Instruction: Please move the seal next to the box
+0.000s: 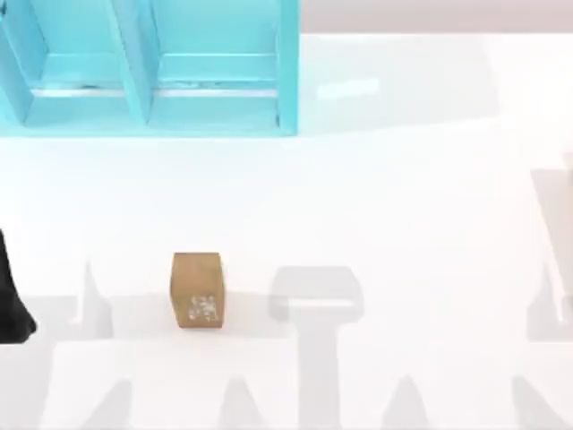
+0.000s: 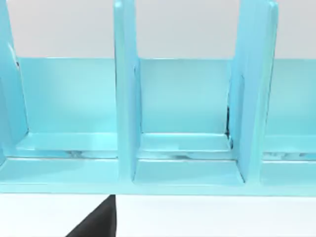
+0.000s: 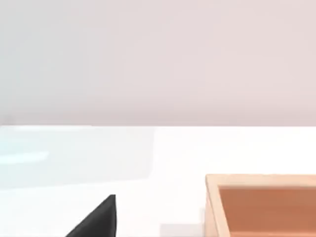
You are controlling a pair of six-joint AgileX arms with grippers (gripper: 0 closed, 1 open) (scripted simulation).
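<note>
the seal [image 1: 197, 288] stood alone on the white desk [image 1: 403, 197], left of the middle and toward the near edge, its speckled white face showing, well apart from the cyan shelving [image 1: 148, 67] at the far left. a tan open box [image 3: 261, 205] sat on the desk in the right wrist view. the left arm [image 1: 13, 296] sat at the left edge; whether either hand was spread or pressed together, i cannot tell

You get very little of the AgileX body here — your left arm [image 1: 12, 296] is a plain matte black angular shape, no cables, screws or markings readable. In each wrist view a black wedge-shaped finger tip [image 2: 98, 221] [image 3: 98, 221] pokes in — flat, unmarked, sharp-edged.
</note>
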